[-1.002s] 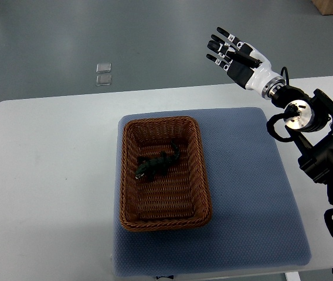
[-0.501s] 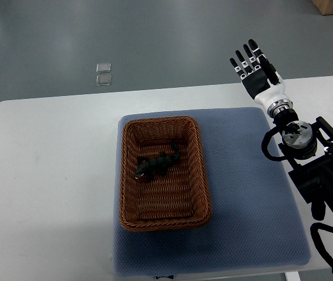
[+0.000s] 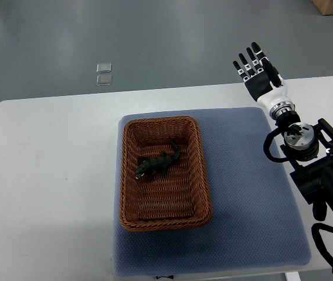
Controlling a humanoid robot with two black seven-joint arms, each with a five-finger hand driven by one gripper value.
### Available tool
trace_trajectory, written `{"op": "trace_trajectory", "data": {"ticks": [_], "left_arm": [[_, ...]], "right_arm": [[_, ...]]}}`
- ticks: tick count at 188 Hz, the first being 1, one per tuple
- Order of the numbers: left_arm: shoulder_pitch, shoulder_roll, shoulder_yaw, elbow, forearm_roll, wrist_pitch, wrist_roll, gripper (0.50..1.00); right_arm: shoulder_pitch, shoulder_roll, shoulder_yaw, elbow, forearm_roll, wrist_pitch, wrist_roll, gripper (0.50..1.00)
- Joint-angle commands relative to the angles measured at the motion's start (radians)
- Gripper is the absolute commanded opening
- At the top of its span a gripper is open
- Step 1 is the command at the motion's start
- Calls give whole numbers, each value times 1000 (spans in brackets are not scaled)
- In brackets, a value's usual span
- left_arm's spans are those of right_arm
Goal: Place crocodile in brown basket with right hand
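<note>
Brown woven wicker basket (image 3: 128,175) is seen holding the dark green toy crocodile (image 3: 157,164); the white-and-black right hand (image 3: 259,76) — fingers spread, released — is raised beyond the table's far edge.

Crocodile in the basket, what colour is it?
Dark green, nearly black: the crocodile, seen in the top view.

A white table (image 3: 49,175) with rounded corners carries a blue-grey textured mat (image 3: 243,193), laid flat toward 3 o'clock from the table's middle and reaching its 6 o'clock edge. The brown basket (image 3: 122,175) stands on the mat's 9 o'clock part.
</note>
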Motion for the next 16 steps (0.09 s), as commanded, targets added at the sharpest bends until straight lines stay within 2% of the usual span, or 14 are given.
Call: {"op": "trace_trajectory", "data": {"ticks": [1, 16], "left_arm": [[0, 0, 0, 0, 0, 0, -1, 1000], [0, 0, 0, 0, 0, 0, 0, 1000]], "right_arm": [[0, -6, 1, 0, 0, 5, -1, 938], [0, -7, -1, 0, 0, 5, 1, 938]]}}
